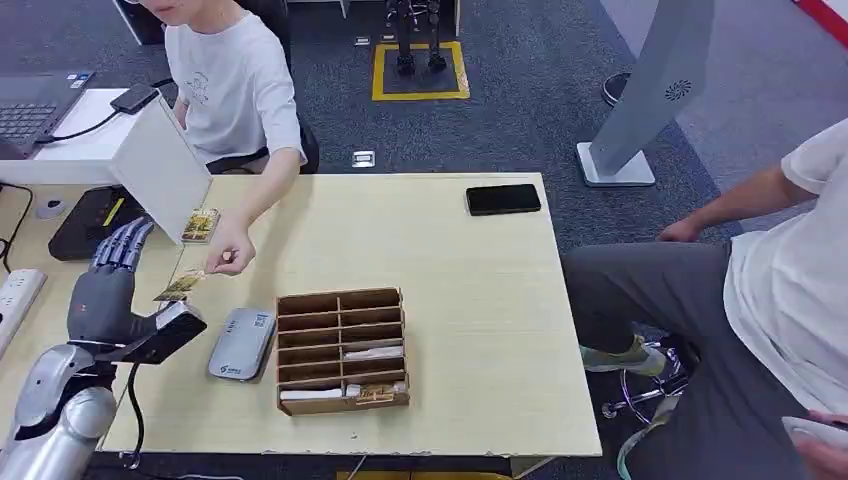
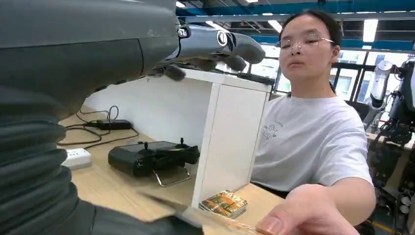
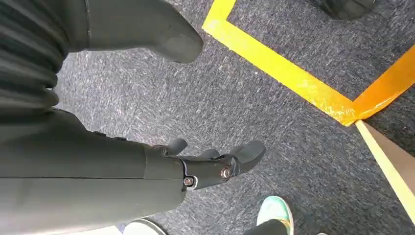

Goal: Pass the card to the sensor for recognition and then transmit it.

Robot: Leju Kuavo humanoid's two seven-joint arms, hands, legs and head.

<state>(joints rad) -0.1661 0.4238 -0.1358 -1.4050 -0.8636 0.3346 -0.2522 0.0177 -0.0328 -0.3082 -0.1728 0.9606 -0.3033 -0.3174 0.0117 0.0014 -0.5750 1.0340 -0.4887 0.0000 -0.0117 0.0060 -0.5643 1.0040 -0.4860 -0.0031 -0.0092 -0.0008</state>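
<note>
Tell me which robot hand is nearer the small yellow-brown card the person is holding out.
Left. The left hand is raised beside the small yellow-brown card, fingers spread. The right hand hangs over grey carpet, away from the table.

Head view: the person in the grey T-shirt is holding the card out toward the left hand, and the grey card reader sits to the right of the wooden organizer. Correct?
Not quite. In the head view the card reader lies to the left of the wooden organizer, between it and the left hand. The T-shirt is white, not grey. The rest holds: the person is holding the card out toward that hand.
</note>
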